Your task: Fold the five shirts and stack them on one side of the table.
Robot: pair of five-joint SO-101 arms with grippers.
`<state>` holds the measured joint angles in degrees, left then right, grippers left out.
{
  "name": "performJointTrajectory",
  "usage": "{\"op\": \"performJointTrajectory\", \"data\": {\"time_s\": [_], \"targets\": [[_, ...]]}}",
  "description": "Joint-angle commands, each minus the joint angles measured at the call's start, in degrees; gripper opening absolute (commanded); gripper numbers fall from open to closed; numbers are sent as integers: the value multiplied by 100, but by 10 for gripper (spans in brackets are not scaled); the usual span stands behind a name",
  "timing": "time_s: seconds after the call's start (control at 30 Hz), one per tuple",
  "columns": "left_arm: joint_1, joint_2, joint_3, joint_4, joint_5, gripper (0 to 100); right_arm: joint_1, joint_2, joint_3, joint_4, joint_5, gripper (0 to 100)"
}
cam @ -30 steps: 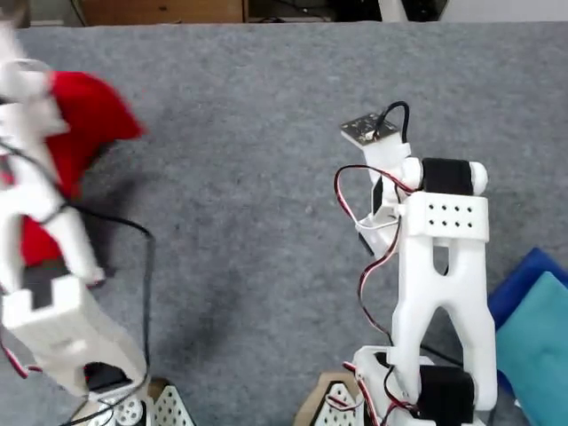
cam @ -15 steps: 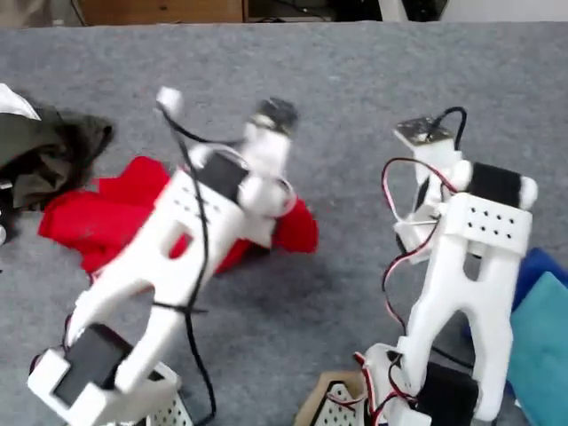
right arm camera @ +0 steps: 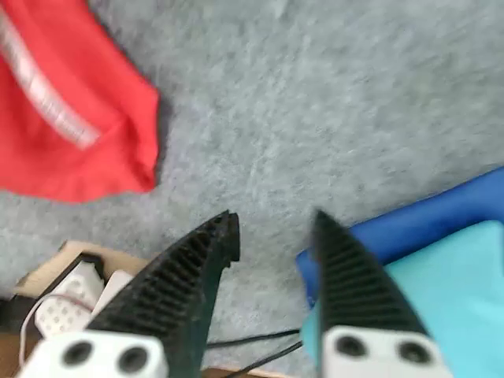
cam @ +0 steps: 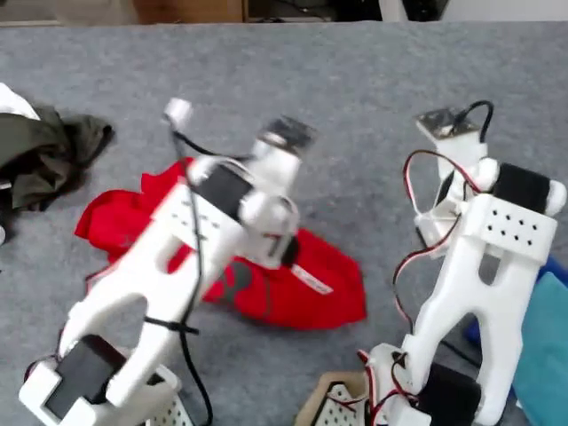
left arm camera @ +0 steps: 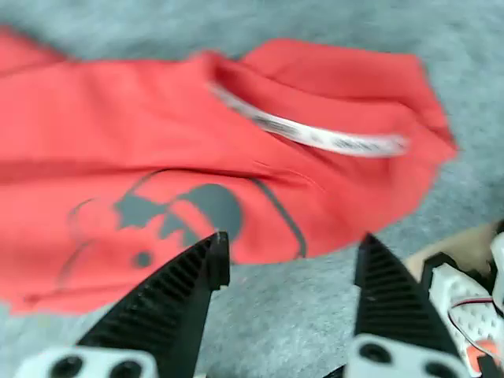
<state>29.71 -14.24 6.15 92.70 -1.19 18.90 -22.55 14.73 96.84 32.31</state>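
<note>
So I see the rumpled red fabric shirt with a dark print (cam: 333, 284) lying mid-table on the grey felt-like tabletop (cam: 373, 80). The left gripper (left arm camera: 291, 240) is spread apart just above it. The right gripper (right arm camera: 273, 219), also apart, hangs over grey nearby.

loose shirt (cam: 327, 286) left of folded stack (cam: 552, 355)

Red shirt (cam: 302, 284) is seen mid-frame in high view, w/ dark grey graphic (left arm camera: 181, 216) and white strip (left arm camera: 315, 134) at collar. Table (cam: 373, 62) is covered in grey. Dark olive shirt (cam: 44, 151) is noted upper left; blue shirt (right arm camera: 441, 209) & teal shirt (cam: 543, 355) lower right. Left arm (cam: 177, 257) and right arm (cam: 479, 275) are finished white w/ black motors.
</note>
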Motion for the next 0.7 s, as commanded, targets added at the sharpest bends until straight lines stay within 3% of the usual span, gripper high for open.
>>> {"op": "performJointTrajectory", "data": {"time_s": [0.0,0.23,0.37,0.5,0.67], "targets": [[-1257,-251,-695,316,-457,289,-629,31,-497,185,18,239],[-4202,-242,-598,334,-1486,289,-3266,1402,-1191,-53,-501,239],[-5618,-189,-44,123,-2233,289,-4259,2747,-2237,-97,-510,239],[-6514,-180,1424,-1011,-2347,289,-4734,4224,-3626,-88,-510,239],[-6769,-233,2822,-2145,-2338,289,-5305,6079,-5648,281,-492,239]]}}
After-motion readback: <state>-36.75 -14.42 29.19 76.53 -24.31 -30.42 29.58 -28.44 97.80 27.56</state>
